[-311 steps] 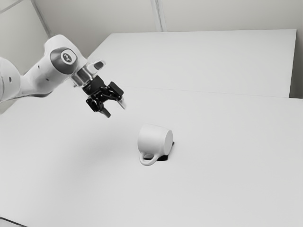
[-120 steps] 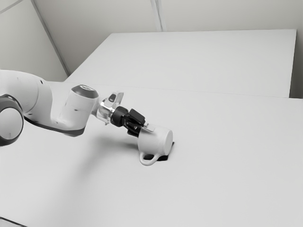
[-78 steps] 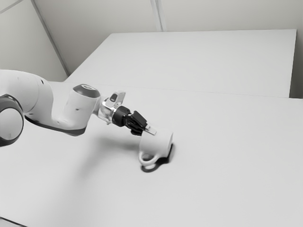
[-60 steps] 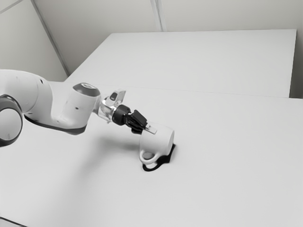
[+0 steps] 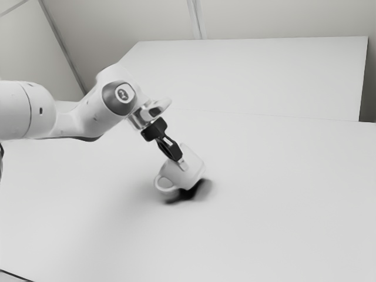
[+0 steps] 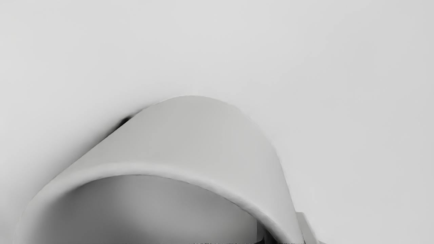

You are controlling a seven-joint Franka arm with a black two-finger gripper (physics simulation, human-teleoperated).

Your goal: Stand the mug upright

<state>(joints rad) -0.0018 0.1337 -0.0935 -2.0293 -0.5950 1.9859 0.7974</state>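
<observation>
Currently, a white Franka arm [image 5: 103, 114] reaches in from the exterior view's left over a smooth white table [image 5: 276, 205]. Its black two-finger gripper [image 5: 181, 163] is clamped on the wall of a plain white ceramic-looking mug [image 5: 191, 167], near the rim. In the wrist view, one finger [image 6: 260, 232] is inside the mug and the other finger [image 6: 308, 228] is outside, with the wall pinched between them. The mug is tilted, not upright, its open mouth facing the gripper and its base angled away toward the exterior view's lower right. The looped handle [image 5: 164, 185] points toward that view's lower left. A dark, soft-edged shadow [image 5: 189, 192] lies on the table just under the mug; whether the mug touches the tabletop cannot be told.
</observation>
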